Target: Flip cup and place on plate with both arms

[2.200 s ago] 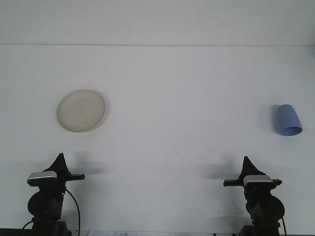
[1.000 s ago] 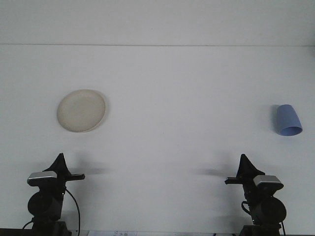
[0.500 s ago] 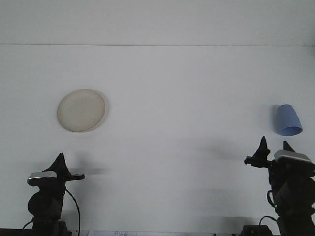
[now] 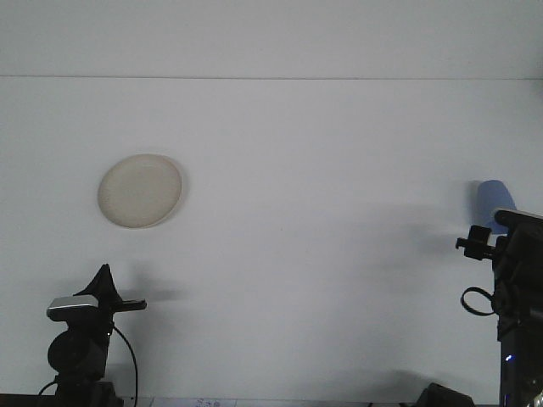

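A round cream plate (image 4: 140, 190) lies flat on the white table at the left. A blue cup (image 4: 493, 195) lies at the far right; only its upper part shows, because my right gripper (image 4: 499, 224) has come up in front of its lower end and hides the rim. From this angle the right gripper's wrist and camera block the view of how it stands at the cup. My left gripper (image 4: 103, 275) rests low at the near left, shut and holding nothing, well short of the plate.
The white table (image 4: 305, 170) runs back to a far edge line near the top of the view. A black cable (image 4: 129, 356) hangs beside the left arm's base. The right arm reaches the frame's right edge.
The right arm has swung from the near right up and rightward to the blue cup, now covering its lower end. The left arm, plate and cup have not moved.
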Motion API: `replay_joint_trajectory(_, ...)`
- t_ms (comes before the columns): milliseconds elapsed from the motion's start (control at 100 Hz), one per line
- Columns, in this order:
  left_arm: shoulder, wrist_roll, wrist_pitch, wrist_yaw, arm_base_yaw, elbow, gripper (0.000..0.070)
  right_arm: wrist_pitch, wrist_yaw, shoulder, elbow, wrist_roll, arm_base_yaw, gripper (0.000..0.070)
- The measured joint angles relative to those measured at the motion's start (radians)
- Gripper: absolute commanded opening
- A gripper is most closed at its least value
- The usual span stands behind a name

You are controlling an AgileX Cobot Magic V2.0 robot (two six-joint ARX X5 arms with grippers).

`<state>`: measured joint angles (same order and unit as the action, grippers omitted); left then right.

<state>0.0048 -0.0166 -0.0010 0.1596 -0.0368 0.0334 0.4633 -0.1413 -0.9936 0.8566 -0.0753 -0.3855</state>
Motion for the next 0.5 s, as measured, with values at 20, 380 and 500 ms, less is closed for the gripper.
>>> replay_joint_trajectory(20,0.0,0.0,0.0,0.0,0.0,0.0,0.0015,-0.011,0.012,-0.015,-0.001,0.0,-0.019,0.0514)
replay_joint_trajectory(380,0.0,0.0,0.0,0.0,0.0,0.0,0.0015,-0.283,0.198,-0.227,-0.115,-0.06,-0.224,0.0504)
replay_joint_trajectory(500,0.0,0.0,0.0,0.0,0.0,0.0,0.0015,-0.409,0.255,-0.296,-0.116,-0.075,-0.264,0.0502)
